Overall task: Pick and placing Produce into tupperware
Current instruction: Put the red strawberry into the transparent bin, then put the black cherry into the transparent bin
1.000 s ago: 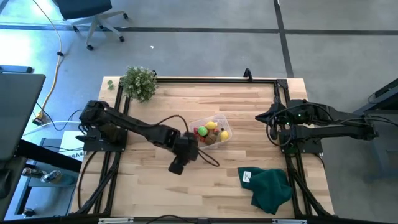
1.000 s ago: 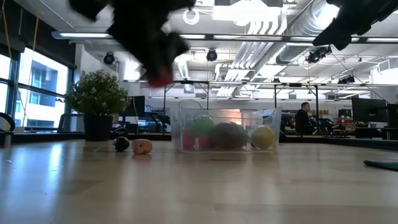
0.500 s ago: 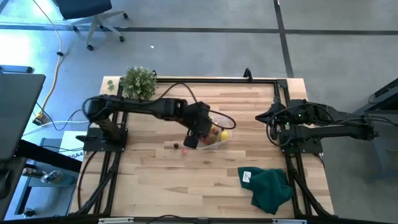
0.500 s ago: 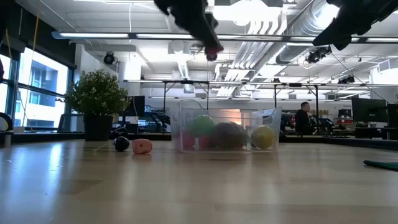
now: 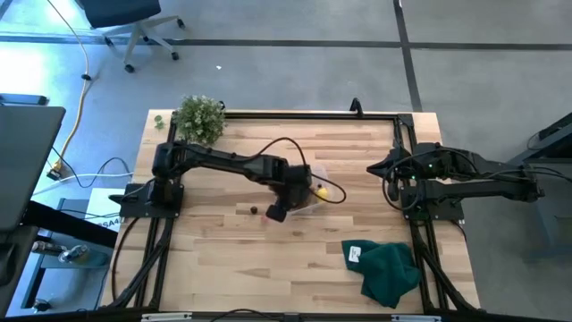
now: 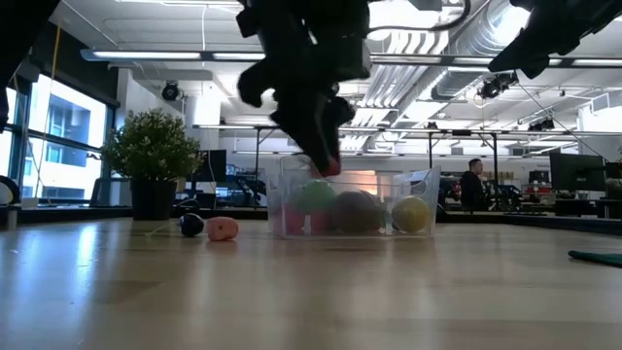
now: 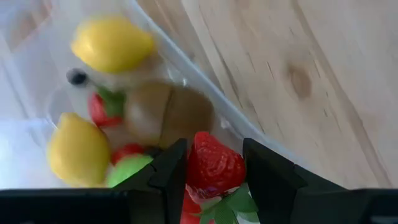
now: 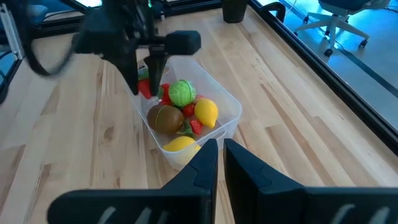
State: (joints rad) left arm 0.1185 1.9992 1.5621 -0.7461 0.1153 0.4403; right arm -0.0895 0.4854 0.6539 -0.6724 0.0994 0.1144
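The pale wooden worktop carries everything, with a dark green cloth near its front right corner and a leafy potted plant at its back left corner. Near the middle stands the tupperware, a clear tub already holding two yellow lemons, a brown piece, a bright green piece and red pieces.

The left arm reaches across the worktop, so that the left pincer hangs over the tub's near-left edge. Its fingers are partly closed, grasping a red toy strawberry with green leaves, held just above the produce in the tub.

The right pincer waits clenched and empty at the right side, well apart from the tub.

Two small pieces, one dark and one reddish, lie on the worktop left of the tub.
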